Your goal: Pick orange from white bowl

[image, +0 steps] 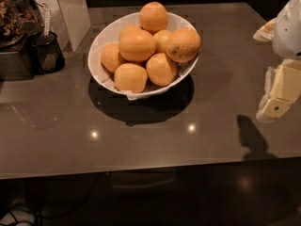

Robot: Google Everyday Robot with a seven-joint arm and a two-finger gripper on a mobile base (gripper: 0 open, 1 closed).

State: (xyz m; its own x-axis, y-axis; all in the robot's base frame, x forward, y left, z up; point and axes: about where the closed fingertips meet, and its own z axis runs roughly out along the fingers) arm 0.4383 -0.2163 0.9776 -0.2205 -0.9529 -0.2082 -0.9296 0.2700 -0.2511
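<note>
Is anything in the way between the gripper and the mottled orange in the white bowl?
Nothing visible. The gripper is at the picture's right edge over the countertop, with only bare surface between it and the orange, which sits high on the white bowl's right side. Other oranges crowd its left.

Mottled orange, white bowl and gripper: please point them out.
mottled orange [183, 44]: camera view, middle of skin.
white bowl [104, 36]: camera view, left inner wall.
gripper [276, 105]: camera view, right edge, lower end.
</note>
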